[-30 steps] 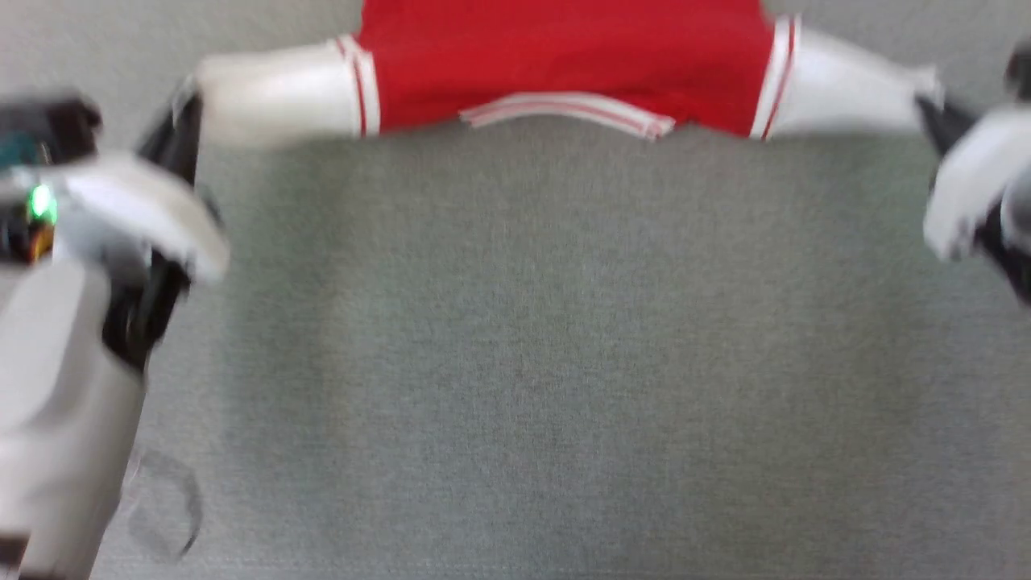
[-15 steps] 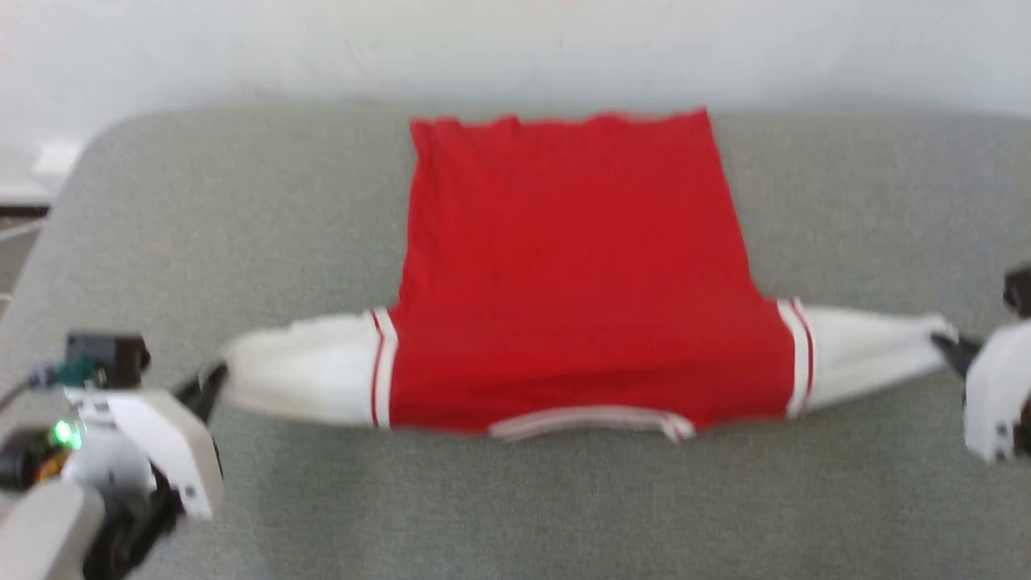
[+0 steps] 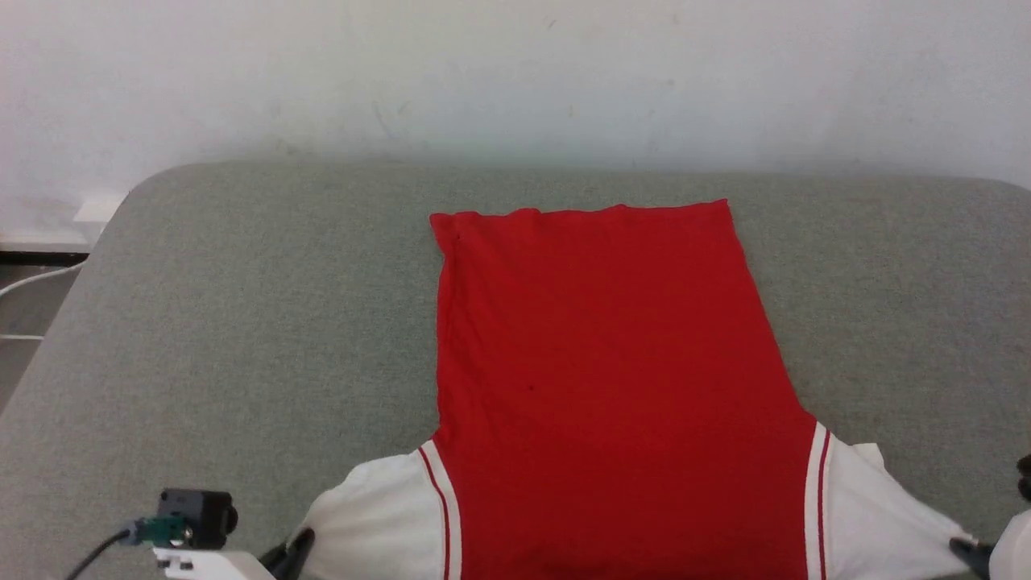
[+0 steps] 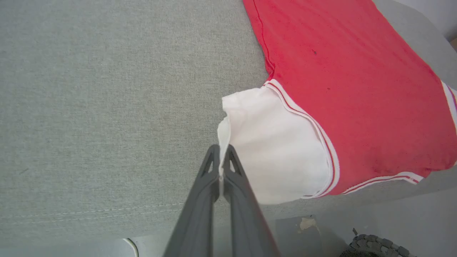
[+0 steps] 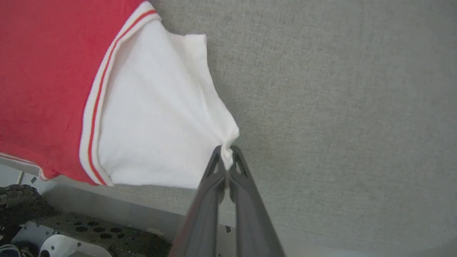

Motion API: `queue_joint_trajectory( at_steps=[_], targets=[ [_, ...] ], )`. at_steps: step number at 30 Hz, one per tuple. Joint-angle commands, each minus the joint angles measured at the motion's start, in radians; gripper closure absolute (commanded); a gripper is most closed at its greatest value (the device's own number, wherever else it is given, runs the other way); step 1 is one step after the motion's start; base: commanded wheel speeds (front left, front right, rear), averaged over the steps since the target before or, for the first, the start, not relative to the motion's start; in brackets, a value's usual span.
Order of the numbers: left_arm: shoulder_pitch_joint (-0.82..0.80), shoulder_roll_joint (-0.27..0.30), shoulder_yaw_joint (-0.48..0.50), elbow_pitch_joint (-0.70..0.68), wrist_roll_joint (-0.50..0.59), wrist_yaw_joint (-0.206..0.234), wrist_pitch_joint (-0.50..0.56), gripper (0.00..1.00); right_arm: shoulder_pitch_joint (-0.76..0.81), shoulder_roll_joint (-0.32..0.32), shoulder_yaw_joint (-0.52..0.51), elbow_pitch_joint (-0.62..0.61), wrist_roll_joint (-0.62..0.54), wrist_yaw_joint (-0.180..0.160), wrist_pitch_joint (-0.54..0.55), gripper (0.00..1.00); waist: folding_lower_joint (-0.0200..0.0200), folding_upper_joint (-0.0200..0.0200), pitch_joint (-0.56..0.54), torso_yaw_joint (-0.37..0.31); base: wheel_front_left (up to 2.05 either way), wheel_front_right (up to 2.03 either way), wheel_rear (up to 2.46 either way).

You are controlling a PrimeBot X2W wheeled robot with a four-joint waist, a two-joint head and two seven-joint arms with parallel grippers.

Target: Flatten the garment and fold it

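step: flatten | garment [image 3: 596,387] plain side up on worktop [image 3: 242,322], collar at near edge | left end effector [image 4: 221,159] clenched on one sleeve cuff, right end effector [image 5: 225,154] on the other | tip: draw cuffs apart evenly, low

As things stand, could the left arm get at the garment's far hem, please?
Probably not yet: the left gripper is shut on the white sleeve. Nothing lies between it and the hem, but it must let go first.
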Motion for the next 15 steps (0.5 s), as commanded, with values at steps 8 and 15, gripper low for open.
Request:
queue_joint_trajectory(
  at_steps=[8,15],
  targets=[
    [0.046,-0.089,-0.038,0.027,-0.003,0.012,-0.064,1.0,0.088,0.116,-0.114,-0.103,-0.101,-0.002,0.081,1.0,0.0,0.0,0.077,0.012,0.0,0.0,0.0],
    [-0.029,-0.111,-0.051,-0.005,0.013,-0.011,-0.067,1.0,-0.015,0.163,-0.213,-0.21,-0.088,-0.002,0.139,0.0,0.0,0.0,0.171,0.07,0.0,0.0,0.0]
  ],
)
